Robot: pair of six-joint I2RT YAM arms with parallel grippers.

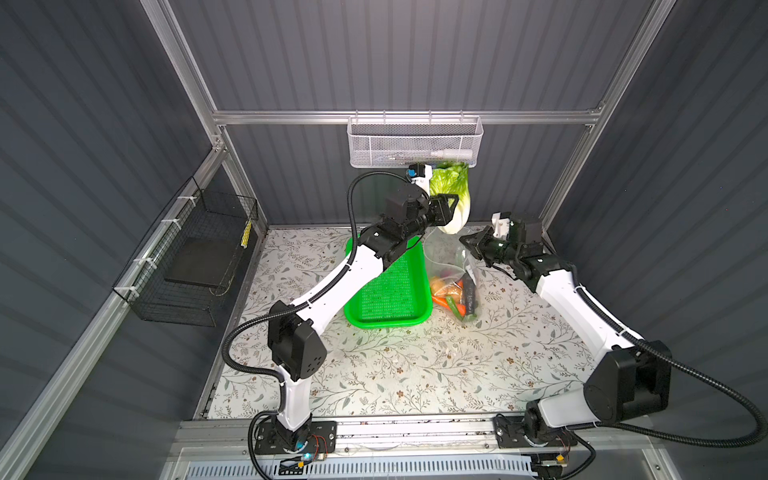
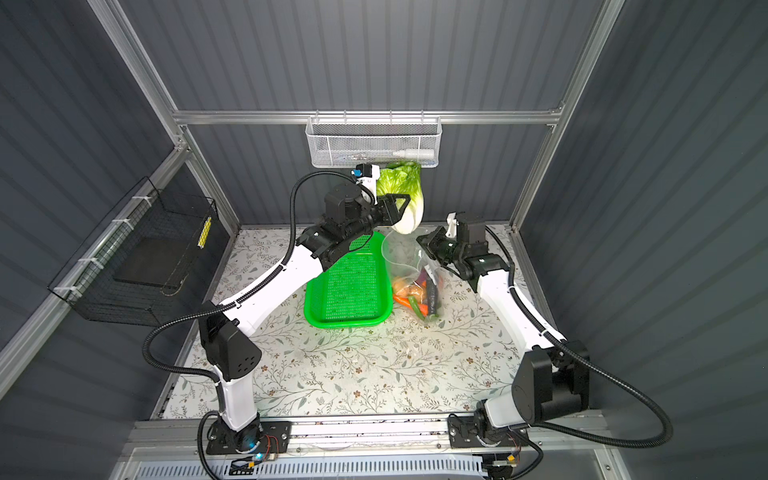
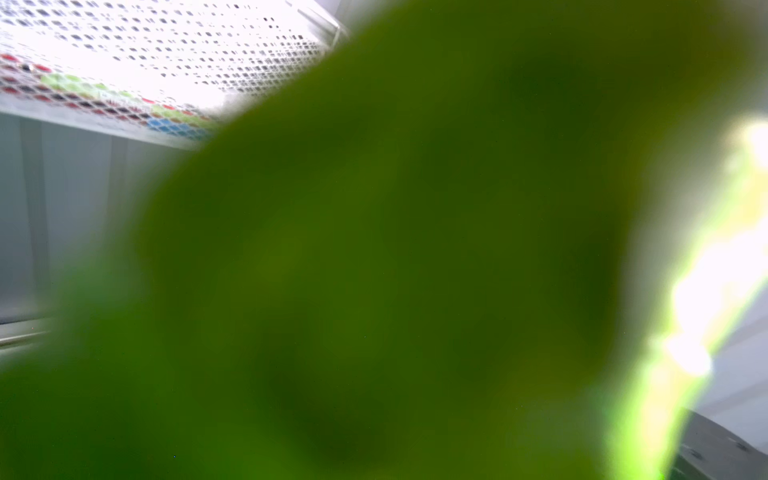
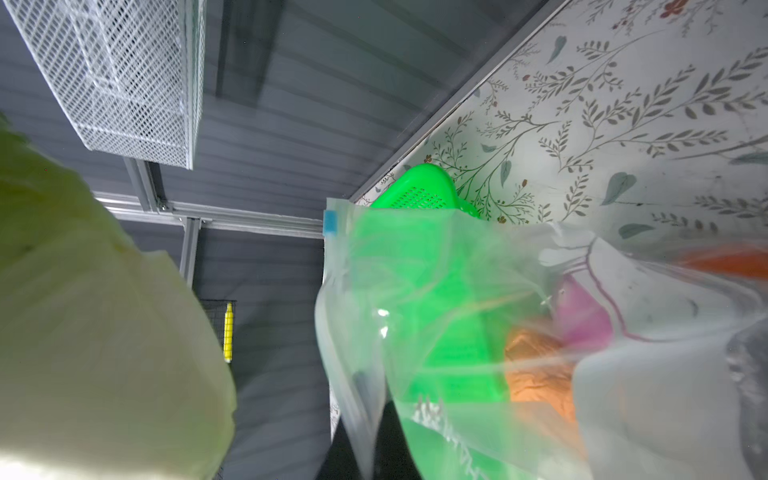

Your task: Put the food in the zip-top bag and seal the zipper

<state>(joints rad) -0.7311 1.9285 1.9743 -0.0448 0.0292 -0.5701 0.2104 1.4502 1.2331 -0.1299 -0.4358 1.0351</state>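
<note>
Top views first: the left gripper (image 1: 449, 208) is clamped across the middle of the napa cabbage (image 1: 452, 179), holding it in the air with its white base down and its leaves up by the white mesh basket (image 1: 415, 141) on the back rail. The cabbage hangs over the mouth of the zip-top bag (image 1: 446, 257), which stands near the table's (image 1: 415, 365) far edge, just beside the right side of the green basket (image 1: 374, 323). The right gripper (image 1: 467, 241) is closed on the bag's raised right edge, holding the mouth up. The other toy vegetables (image 1: 455, 293) lie in the bag's lower end on the table. Both top views show the same layout.

Left wrist view: a blurred green mass, the cabbage's leaves, fills nearly everything, with the white mesh basket to one side. No fingers show here.

Right wrist view: the cabbage's pale base sits beside the bag's open mouth without touching it. The light-blue slider tab (image 4: 331, 221) sits at one end of the mouth edge. Dark fingers (image 4: 395, 453) pinch the clear plastic, and orange and purple pieces show through it.
</note>
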